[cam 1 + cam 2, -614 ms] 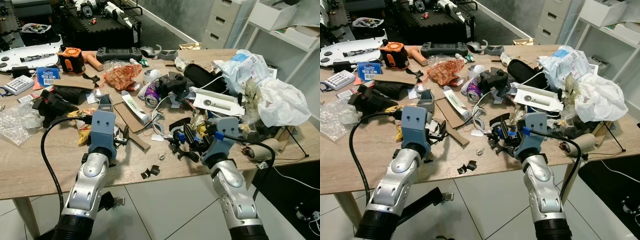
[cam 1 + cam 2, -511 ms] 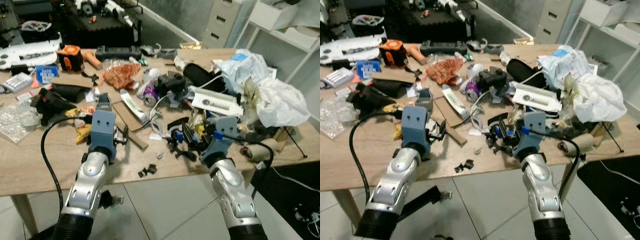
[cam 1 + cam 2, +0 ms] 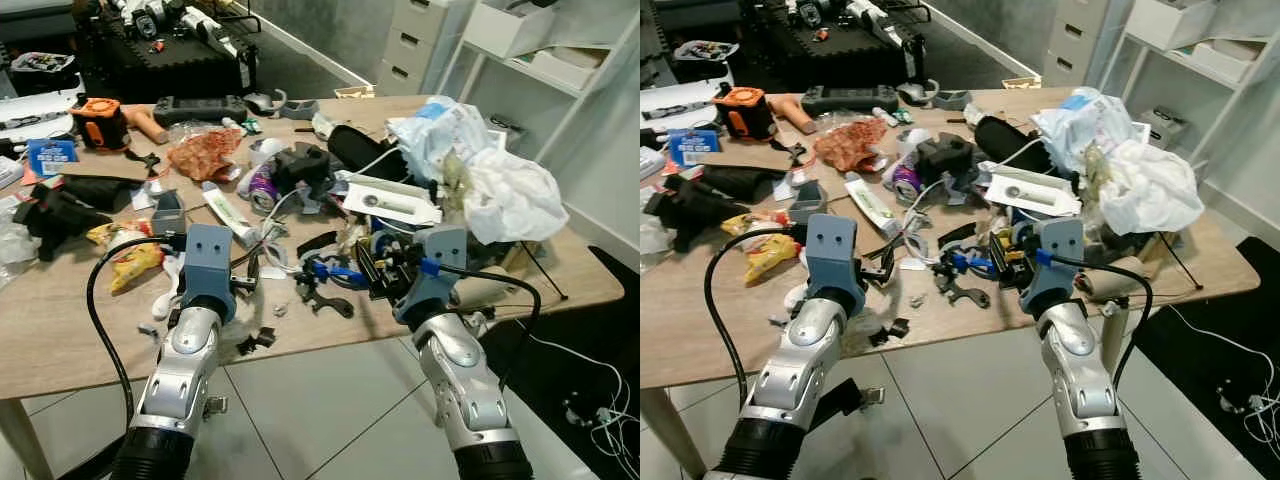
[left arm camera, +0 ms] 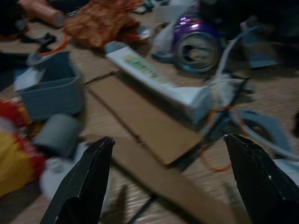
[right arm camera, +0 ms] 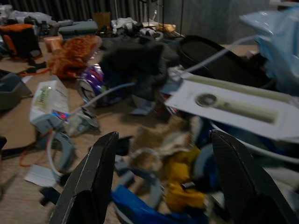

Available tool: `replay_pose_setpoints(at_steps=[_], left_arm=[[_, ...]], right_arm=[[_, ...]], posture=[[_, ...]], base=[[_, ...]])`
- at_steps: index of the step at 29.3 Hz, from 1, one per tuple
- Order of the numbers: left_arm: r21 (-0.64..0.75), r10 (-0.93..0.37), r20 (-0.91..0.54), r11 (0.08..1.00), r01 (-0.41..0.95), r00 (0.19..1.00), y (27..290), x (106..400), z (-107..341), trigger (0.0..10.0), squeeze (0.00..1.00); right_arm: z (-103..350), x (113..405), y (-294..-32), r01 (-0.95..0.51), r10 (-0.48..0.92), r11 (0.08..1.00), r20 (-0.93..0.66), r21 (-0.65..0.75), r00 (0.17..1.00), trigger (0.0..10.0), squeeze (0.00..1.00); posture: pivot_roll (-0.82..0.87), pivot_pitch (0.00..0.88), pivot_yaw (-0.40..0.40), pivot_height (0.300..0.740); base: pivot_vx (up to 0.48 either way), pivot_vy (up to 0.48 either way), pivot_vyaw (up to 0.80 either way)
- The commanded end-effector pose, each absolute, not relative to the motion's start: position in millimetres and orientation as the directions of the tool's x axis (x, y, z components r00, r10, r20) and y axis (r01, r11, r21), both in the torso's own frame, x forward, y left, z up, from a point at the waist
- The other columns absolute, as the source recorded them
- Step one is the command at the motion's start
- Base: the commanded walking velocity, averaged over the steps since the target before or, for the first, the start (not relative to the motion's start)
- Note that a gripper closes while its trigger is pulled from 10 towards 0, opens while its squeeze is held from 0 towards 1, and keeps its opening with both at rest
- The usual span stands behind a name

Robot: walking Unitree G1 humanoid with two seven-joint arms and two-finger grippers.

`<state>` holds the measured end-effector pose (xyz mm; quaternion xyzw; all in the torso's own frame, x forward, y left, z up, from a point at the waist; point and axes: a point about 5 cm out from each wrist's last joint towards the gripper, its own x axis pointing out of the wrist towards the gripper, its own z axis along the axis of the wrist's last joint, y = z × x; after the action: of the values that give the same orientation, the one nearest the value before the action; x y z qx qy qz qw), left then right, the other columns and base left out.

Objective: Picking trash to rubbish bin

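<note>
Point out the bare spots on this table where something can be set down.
Bare wood on the table lies along the near edge left of the left gripper, below the yellow wrapper. Another strip borders the far-right corner past the white bags. The middle is crowded.

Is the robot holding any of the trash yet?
No, nothing is held. The left pincer is open above the cardboard strip, and the right pincer is open over the yellow scrap in the clutter.
</note>
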<state>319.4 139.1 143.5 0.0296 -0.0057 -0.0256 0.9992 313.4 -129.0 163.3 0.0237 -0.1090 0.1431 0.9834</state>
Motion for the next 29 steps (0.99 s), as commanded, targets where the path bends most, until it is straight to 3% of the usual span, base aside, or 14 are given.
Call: replay_pose_setpoints(at_steps=[1,6,9,10,11,13,15,22,23,28,29], left_arm=[[0.063,-0.045,-0.014,0.997,0.046,0.999,139,317,135,10.0,0.0],[0.062,-0.045,-0.011,0.997,0.045,0.999,138,318,135,10.0,0.0],[0.056,-0.036,-0.007,0.998,0.036,0.999,140,318,136,10.0,0.0],[0.056,-0.033,-0.005,0.998,0.033,0.999,140,318,136,10.0,0.0],[0.069,-0.031,-0.001,0.997,0.031,1.0,142,318,137,10.0,0.0],[0.094,-0.028,0.001,0.995,0.028,1.0,146,318,139,10.0,0.0],[0.1,-0.02,0.004,0.995,0.02,1.0,150,319,139,10.0,0.0],[0.09,0.001,-0.003,0.996,-0.001,1.0,155,320,139,10.0,0.0],[0.095,-0.001,-0.013,0.996,0.002,1.0,154,320,138,10.0,0.0],[0.108,-0.004,-0.038,0.994,0.008,0.999,153,318,134,10.0,0.0],[0.114,-0.008,-0.051,0.993,0.014,0.999,153,317,132,10.0,0.0]], right_arm=[[159,313,-128,-0.297,0.288,0.955,0.198,0.018,0.937,10.0,0.0],[165,315,-118,-0.367,0.346,0.929,0.23,0.054,0.91,10.0,0.0],[180,315,-98,-0.523,0.482,0.848,0.287,0.084,0.828,10.0,0.04],[184,315,-93,-0.562,0.519,0.823,0.296,0.083,0.802,10.0,0.23],[188,316,-89,-0.604,0.565,0.793,0.28,0.076,0.776,10.0,1.0],[191,319,-86,-0.661,0.646,0.749,0.187,0.028,0.74,10.0,1.0],[192,320,-87,-0.7,0.708,0.705,0.063,-0.113,0.703,10.0,1.0],[219,325,-97,-0.716,0.716,0.698,0.034,-0.02,0.697,10.0,1.0],[221,321,-105,-0.75,0.748,0.652,-0.068,-0.107,0.66,10.0,1.0],[239,318,-124,-0.769,0.753,0.626,-0.155,-0.131,0.64,10.0,1.0],[247,315,-131,-0.788,0.774,0.612,-0.156,-0.064,0.614,10.0,0.84]], posture=[[-0.01,0.073,-0.054,0.74],[-0.02,0.071,-0.056,0.74],[-0.01,0.068,-0.066,0.74],[-0.01,0.068,-0.066,0.74],[-0.01,0.068,-0.066,0.74],[-0.01,0.068,-0.071,0.74],[-0.01,0.068,-0.071,0.74],[-0.02,0.088,-0.071,0.74],[-0.02,0.097,-0.07,0.74],[-0.02,0.117,-0.059,0.74],[-0.02,0.125,-0.054,0.74]], base=[[0.0,0.0,0.0],[0.0,0.0,0.0],[0.0,0.0,0.0],[0.0,0.0,0.0],[0.0,0.0,0.0],[0.0,0.0,0.0],[0.0,0.0,0.0],[0.0,0.0,0.0],[0.0,0.0,0.0],[0.0,0.0,0.0],[0.0,0.0,0.0]])
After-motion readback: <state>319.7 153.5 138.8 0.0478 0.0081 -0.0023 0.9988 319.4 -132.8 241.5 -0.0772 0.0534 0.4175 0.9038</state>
